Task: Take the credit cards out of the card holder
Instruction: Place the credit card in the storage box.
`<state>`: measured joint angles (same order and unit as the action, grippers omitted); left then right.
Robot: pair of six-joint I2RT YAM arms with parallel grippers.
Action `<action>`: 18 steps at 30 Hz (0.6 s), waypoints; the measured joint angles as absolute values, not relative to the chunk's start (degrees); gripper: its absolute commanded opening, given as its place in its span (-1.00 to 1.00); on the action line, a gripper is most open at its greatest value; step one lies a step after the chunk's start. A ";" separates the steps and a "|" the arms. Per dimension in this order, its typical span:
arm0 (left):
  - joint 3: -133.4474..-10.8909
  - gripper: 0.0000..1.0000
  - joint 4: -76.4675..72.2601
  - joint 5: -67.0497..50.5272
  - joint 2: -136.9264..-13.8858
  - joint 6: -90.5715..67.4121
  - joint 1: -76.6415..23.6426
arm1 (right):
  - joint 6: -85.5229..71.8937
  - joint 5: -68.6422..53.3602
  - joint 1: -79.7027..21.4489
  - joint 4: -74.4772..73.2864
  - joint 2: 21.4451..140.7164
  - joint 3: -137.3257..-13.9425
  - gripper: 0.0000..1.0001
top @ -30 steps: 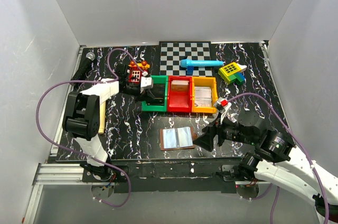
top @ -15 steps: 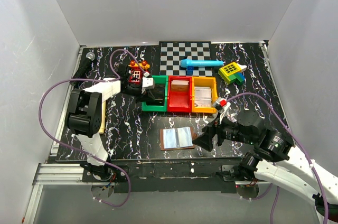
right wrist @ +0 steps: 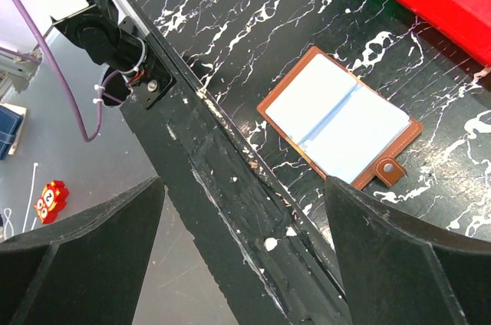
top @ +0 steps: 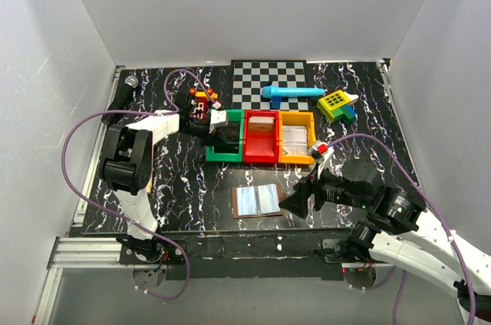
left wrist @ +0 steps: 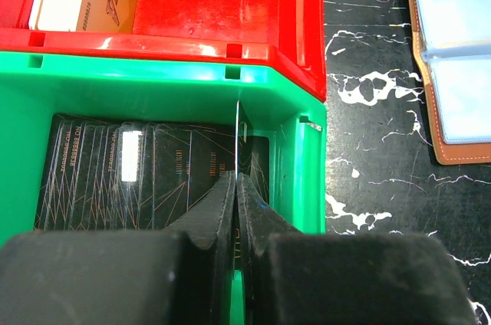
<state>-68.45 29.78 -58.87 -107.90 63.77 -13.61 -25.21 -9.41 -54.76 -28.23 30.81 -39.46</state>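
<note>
Over the green bin (left wrist: pixel 299 179), mid left-wrist view, our left gripper (left wrist: pixel 236 187) is pinched tight on a thin card (left wrist: pixel 238 129), held edge-on above the dark cards (left wrist: pixel 138 179) inside. We should release low, w/o dragging. Card holder (top: pixel 257 201) lies open on the tabletop (top: pixel 192 187), lower centre of top view. Our right gripper (right wrist: pixel 242 195) hovers beside it, spread wide.

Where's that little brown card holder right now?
In the top view the card holder lies open on the black table near its front edge, just in front of the red bin, with the right gripper close on its right.
</note>
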 measured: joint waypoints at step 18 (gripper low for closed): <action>-71.09 -1.00 30.00 -55.90 -109.16 62.30 -13.63 | -25.21 -9.30 -54.76 -28.18 31.66 -39.46 0.87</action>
<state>-71.09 30.00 -55.90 -109.16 62.30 -13.63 -25.21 -9.30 -54.76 -28.18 31.66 -39.46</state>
